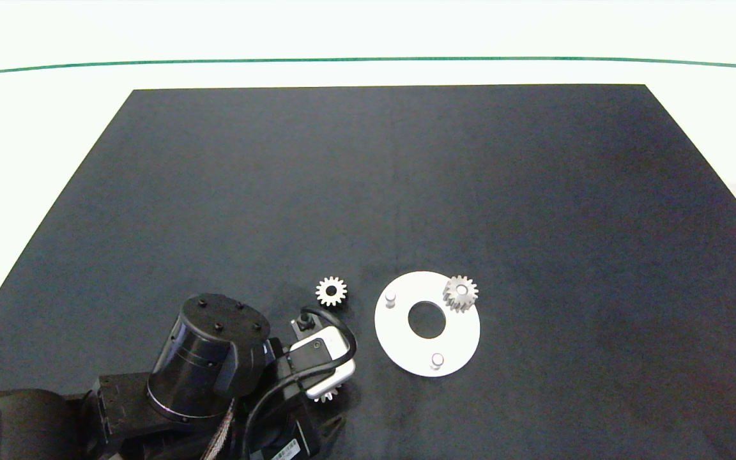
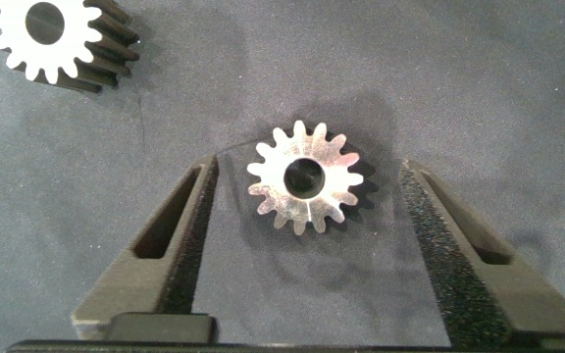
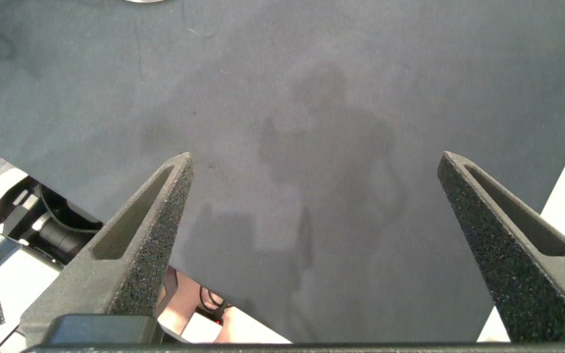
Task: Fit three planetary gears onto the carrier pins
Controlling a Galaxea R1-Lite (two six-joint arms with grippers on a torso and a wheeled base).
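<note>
Lighting is bright and even, from overhead. The white surround beyond the dark mat (image 1: 368, 191) is overexposed. The gear (image 2: 305, 177) between the left jaws shows specular glare and casts a soft shadow. A diffuse shadow lies on the mat under the right gripper (image 3: 312, 245). Focus is sharp.

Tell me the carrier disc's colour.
White, with a dark centre hole; the disc shows best in the head view.

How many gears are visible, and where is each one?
3. One gear sits on a pin of the disc; one lies on the mat beside the disc; one lies between the open left fingers.
</note>
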